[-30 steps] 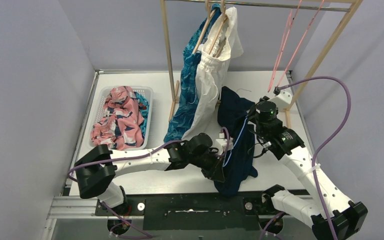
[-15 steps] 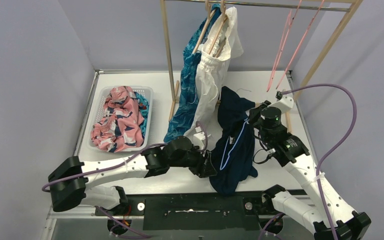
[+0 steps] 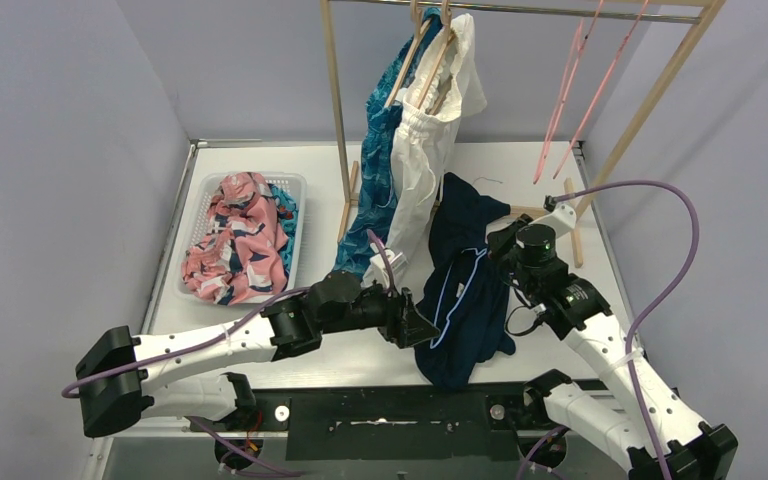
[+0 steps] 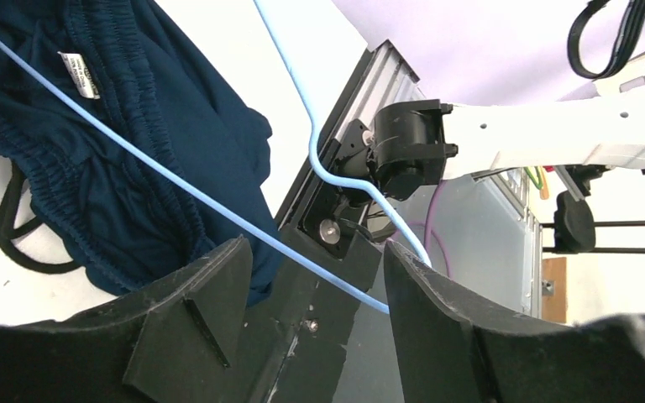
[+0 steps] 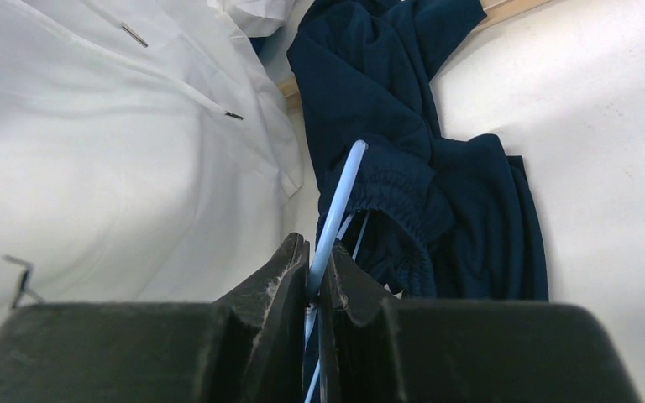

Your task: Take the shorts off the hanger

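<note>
- a robot lab test cell: plain lilac wall panels [image 3: 60,150] close in a white table [image 3: 260,160]
- two cabled robot arms [image 3: 210,345] bolted to a metal rail [image 3: 150,410]
- a wooden garment rack [image 3: 335,100]

And the count stood at five pairs of shorts, folks: one plain navy pair [image 3: 465,300], one white pair [image 3: 422,160], one blue leaf-pattern pair [image 3: 372,200], one pink-and-navy floral pair [image 3: 240,240], and one teal pair [image 3: 286,215] that only just peeked out. Hangers made five too: one light-blue hanger [image 5: 343,195], two pink hangers [image 3: 569,90], and what looked like two wooden hangers [image 3: 407,65], hard to separate under the cloth. There was one wooden rack [image 3: 337,110] and one white basket [image 3: 256,177]. Two arms were in play: one left arm [image 3: 220,340], one right arm [image 3: 610,345].
</note>
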